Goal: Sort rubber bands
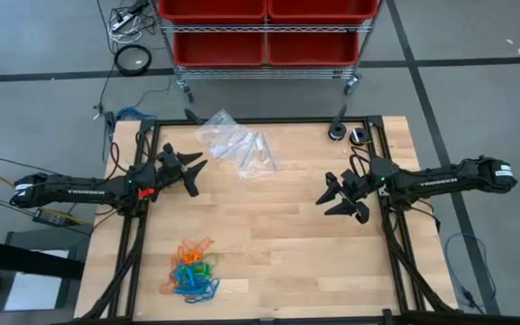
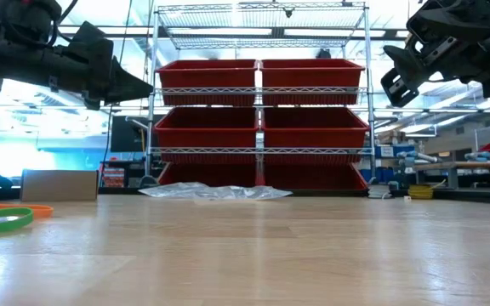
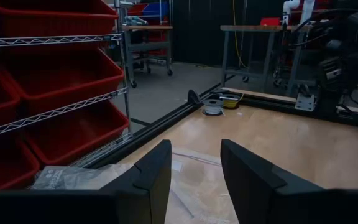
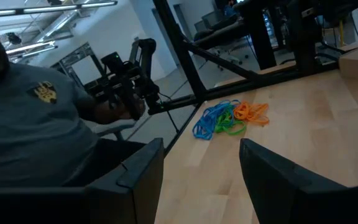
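A tangled heap of orange, blue and green rubber bands (image 1: 191,269) lies on the wooden table near its front left; the heap also shows in the right wrist view (image 4: 229,117), and its nearest bands show in the low view (image 2: 2,218). My left gripper (image 1: 197,171) hovers open above the table's left side, pointing level toward the right. My right gripper (image 1: 330,199) hovers open above the right side, pointing toward the left and the near edge. Nothing is between either pair of fingers (image 3: 194,180) (image 4: 201,180).
Clear plastic bags (image 1: 236,144) lie at the table's far middle. Small spools (image 1: 337,132) sit at the far right corner. A wire rack with red bins (image 1: 264,32) stands beyond the far edge. A person (image 4: 30,118) sits past the table's near left side.
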